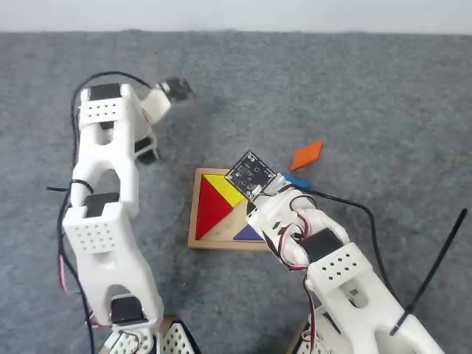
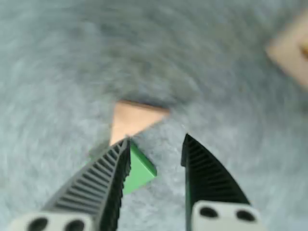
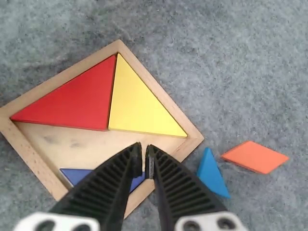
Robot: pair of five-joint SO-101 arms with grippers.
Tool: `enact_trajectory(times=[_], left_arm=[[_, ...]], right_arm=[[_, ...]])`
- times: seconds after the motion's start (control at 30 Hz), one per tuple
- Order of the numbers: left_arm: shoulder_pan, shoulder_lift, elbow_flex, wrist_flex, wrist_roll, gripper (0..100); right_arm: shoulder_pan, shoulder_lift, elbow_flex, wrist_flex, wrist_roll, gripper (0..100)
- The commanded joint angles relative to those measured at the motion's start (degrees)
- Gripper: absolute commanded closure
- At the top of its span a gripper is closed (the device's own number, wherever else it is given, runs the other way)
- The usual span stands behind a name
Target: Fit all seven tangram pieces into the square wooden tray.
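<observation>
Fingers [image 2: 113,168] of the left gripper [image 2: 157,139] are hanging spread beside the green piece [image 2: 142,171], upper left in the high view. Centring the piece between them before closing should help. Meanwhile the right gripper [image 3: 143,151], fingers nearly pressed together, is hovering over the wooden tray [image 1: 193,221] at mid-frame.

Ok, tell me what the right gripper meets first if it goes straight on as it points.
Most likely the bare floor of the tray, between the yellow triangle and the blue triangle lying in it. Depth is unclear, so the right gripper might clip the blue edge first.
</observation>
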Motion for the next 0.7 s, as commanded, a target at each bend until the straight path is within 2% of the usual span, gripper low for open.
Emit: enact_trajectory(times=[0.0, 0.27, 0.4, 0.67], left_arm=[[-0.09, -0.44, -2.68, 1.58, -9.93, 83], [-0.35, -0.44, -2.59, -2.73, -18.11, 83], [0.53, -0.35, -2.59, -1.14, -22.15, 83], [0.88, 4.13, -4.35, -4.92, -22.68, 83]], right_arm=[[-0.40, -2.15, -0.44, 0.22, -0.35, 97.4], [-0.40, -2.15, -0.44, 0.04, -0.18, 97.3], [-0.40, -2.15, -0.44, -0.04, -0.09, 97.2], [-0.40, -2.15, -0.44, -0.04, -0.09, 97.2]])
